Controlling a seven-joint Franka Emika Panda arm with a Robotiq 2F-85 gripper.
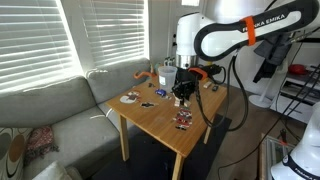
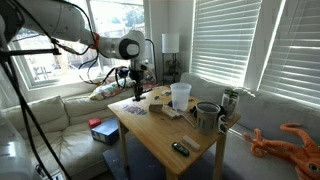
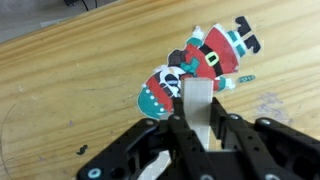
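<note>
In the wrist view my gripper (image 3: pixel 195 118) is shut on a pale flat strip (image 3: pixel 193 98) that stands up between the fingers. Just beyond the strip a flat Santa figure (image 3: pixel 210 55) in red, green and teal lies on the wooden table (image 3: pixel 60 90); I cannot tell whether the strip is joined to it. In both exterior views the gripper (image 1: pixel 183 92) (image 2: pixel 137 88) hangs low over the far part of the table (image 1: pixel 165 125) (image 2: pixel 160 132), pointing down.
A flat paper cutout (image 1: pixel 130 98), a cup (image 1: pixel 163 74) and a small dark item (image 1: pixel 183 120) sit on the table. A clear cup (image 2: pixel 180 95), a metal mug (image 2: pixel 207 117) and a glass jar with a green plant (image 2: pixel 230 102) stand near one edge. A sofa (image 1: pixel 50 110) adjoins the table.
</note>
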